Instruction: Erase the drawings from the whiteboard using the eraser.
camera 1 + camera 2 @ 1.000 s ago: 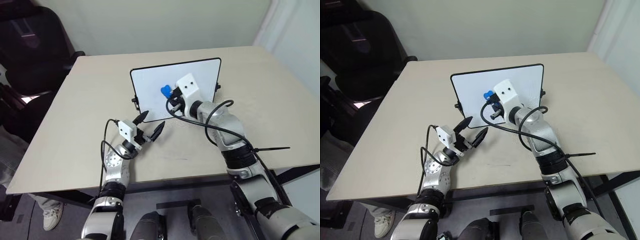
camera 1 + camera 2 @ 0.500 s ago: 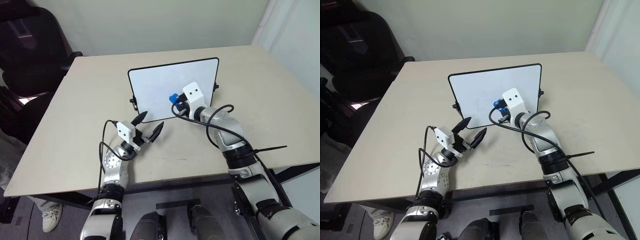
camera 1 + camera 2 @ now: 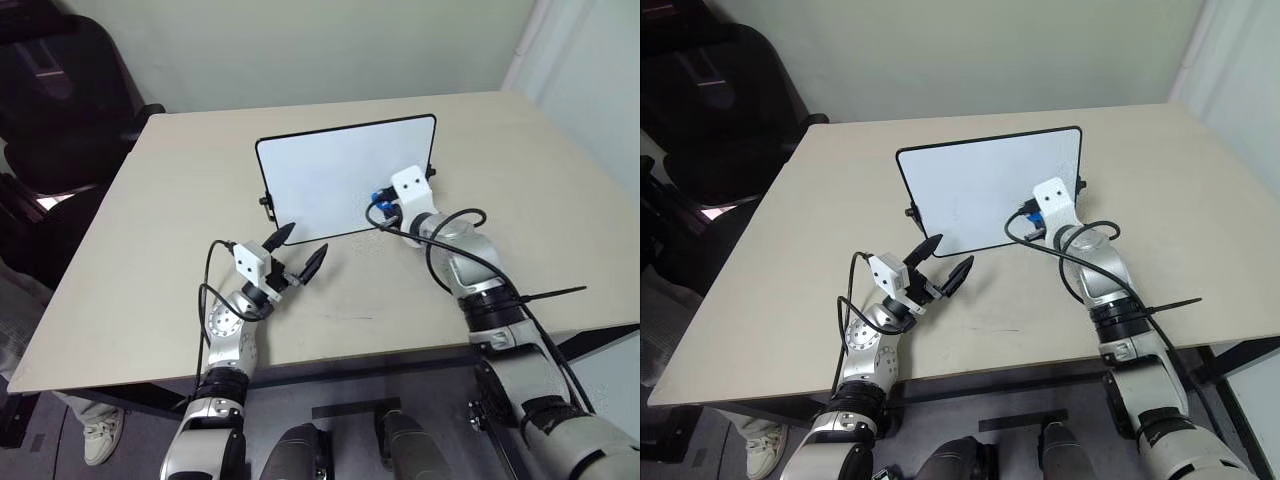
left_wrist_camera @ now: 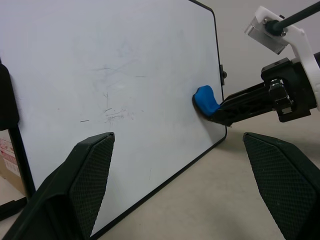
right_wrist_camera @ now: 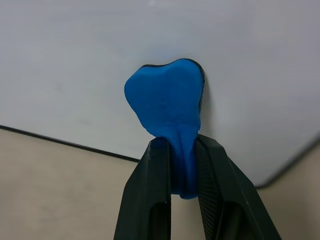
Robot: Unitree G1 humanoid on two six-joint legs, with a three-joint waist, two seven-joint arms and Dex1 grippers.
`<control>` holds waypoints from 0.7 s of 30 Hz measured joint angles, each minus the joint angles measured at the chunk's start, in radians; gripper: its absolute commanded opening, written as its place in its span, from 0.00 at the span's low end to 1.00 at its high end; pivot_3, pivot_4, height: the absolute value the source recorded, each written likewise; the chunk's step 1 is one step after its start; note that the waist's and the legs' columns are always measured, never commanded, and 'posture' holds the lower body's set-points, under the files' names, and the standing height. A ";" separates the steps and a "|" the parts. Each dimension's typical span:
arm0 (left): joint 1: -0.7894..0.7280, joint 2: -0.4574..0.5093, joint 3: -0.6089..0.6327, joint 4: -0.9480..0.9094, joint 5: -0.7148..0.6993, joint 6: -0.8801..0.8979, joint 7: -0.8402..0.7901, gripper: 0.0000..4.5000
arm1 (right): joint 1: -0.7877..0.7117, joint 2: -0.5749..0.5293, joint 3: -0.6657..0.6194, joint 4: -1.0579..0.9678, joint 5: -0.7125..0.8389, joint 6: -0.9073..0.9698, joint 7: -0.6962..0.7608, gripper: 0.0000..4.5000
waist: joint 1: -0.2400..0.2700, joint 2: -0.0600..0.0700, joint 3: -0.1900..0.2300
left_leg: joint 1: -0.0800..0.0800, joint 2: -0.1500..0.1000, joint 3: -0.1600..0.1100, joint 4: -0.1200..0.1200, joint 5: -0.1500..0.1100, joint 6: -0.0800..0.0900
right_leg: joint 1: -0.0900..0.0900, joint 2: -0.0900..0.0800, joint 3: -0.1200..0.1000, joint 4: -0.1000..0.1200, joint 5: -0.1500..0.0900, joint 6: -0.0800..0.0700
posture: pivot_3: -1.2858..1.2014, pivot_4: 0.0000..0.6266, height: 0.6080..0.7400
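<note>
Two grippers over a beige bench (image 3: 150,250). Whiteboard (image 3: 330,180) stands upright near bench centre, black frame, small side clips. Right gripper (image 5: 180,165) has its fingers (image 5: 150,200) clamped together on the blue eraser (image 5: 167,105), which is squeezed out of shape and pressed against the board face near its lower corner, about 4 o'clock from board centre. Left gripper (image 3: 296,250) hovers just off the board's lower edge at about 7 o'clock, fingers (image 4: 90,175) spread apart, holding nothing. Board surface shows only faint grey smudges and short dashes near its middle (image 4: 117,112); no blue drawings or legible writing can be made out on it. Dark chair (image 3: 60,90) at 10 o'clock beyond the bench.
</note>
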 measured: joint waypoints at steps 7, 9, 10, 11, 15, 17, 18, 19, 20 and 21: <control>-0.002 -0.001 0.001 0.002 0.000 0.001 0.000 1.00 | 0.070 -0.035 -0.081 -0.337 0.117 0.219 0.074 0.09 | 0.002 0.000 0.000 | -0.001 0.000 0.000 0.000 0.000 0.000 | 0.000 0.001 -0.001 0.000 -0.001 0.000 | 0.52 0.24 0.90; -0.005 -0.004 0.000 0.006 0.000 0.000 0.000 1.00 | 0.084 -0.054 -0.096 -0.415 0.142 0.308 0.078 0.09 | 0.002 0.000 0.000 | 0.000 0.000 0.000 0.000 0.000 0.000 | 0.001 0.001 -0.001 0.000 -0.001 0.001 | 0.52 0.24 0.90; -0.007 -0.005 -0.001 0.007 0.000 0.000 0.000 1.00 | 0.095 -0.065 -0.099 -0.437 0.146 0.350 0.078 0.09 | 0.002 0.000 0.000 | 0.000 0.000 0.000 0.000 0.000 0.000 | 0.001 0.001 -0.001 -0.001 -0.001 0.001 | 0.52 0.24 0.90; -0.007 -0.006 -0.001 0.007 0.000 0.000 0.000 1.00 | 0.110 -0.073 -0.104 -0.449 0.148 0.384 0.078 0.09 | 0.002 0.000 0.000 | 0.000 0.000 0.000 0.000 0.000 0.000 | 0.001 0.001 -0.001 -0.001 -0.001 0.002 | 0.52 0.24 0.90; -0.009 -0.011 -0.005 0.008 0.001 -0.001 0.000 1.00 | 0.239 -0.150 -0.144 -0.508 0.177 0.573 0.082 0.09 | 0.009 0.000 0.000 | 0.000 0.000 0.000 0.000 -0.001 0.000 | 0.001 0.001 0.000 0.000 -0.003 0.003 | 0.52 0.24 0.90; -0.009 -0.007 -0.004 0.012 0.001 -0.001 0.000 1.00 | 0.285 -0.185 -0.156 -0.513 0.178 0.600 0.082 0.09 | 0.009 0.000 0.000 | 0.000 0.000 0.000 0.000 -0.001 0.000 | 0.001 0.001 0.000 0.000 -0.003 0.003 | 0.52 0.24 0.90; -0.009 -0.005 -0.004 0.019 0.001 -0.001 0.000 1.00 | 0.295 -0.195 -0.162 -0.520 0.182 0.603 0.083 0.09 | 0.008 0.001 -0.001 | 0.001 0.000 0.000 0.000 -0.001 0.000 | 0.001 0.001 0.000 0.001 -0.003 0.003 | 0.52 0.24 0.90; -0.011 -0.005 -0.004 0.027 0.002 -0.001 0.000 1.00 | 0.300 -0.206 -0.162 -0.522 0.182 0.608 0.084 0.09 | 0.007 0.001 -0.001 | 0.001 0.000 0.000 0.000 -0.001 0.000 | 0.002 0.001 0.000 0.001 -0.002 0.002 | 0.52 0.24 0.90; -0.015 -0.005 -0.004 0.033 0.002 -0.002 0.000 1.00 | 0.304 -0.214 -0.164 -0.523 0.183 0.610 0.084 0.16 | 0.006 0.000 0.000 | 0.002 0.000 0.000 0.000 -0.001 0.000 | 0.003 0.001 0.000 0.001 -0.002 0.002 | 0.52 0.24 0.90; -0.018 -0.006 -0.004 0.040 0.002 -0.003 0.000 1.00 | 0.307 -0.216 -0.164 -0.523 0.183 0.609 0.084 0.24 | 0.006 0.000 0.000 | 0.003 0.000 0.000 0.000 -0.001 0.000 | 0.004 0.001 0.000 0.000 -0.002 0.002 | 0.52 0.24 0.90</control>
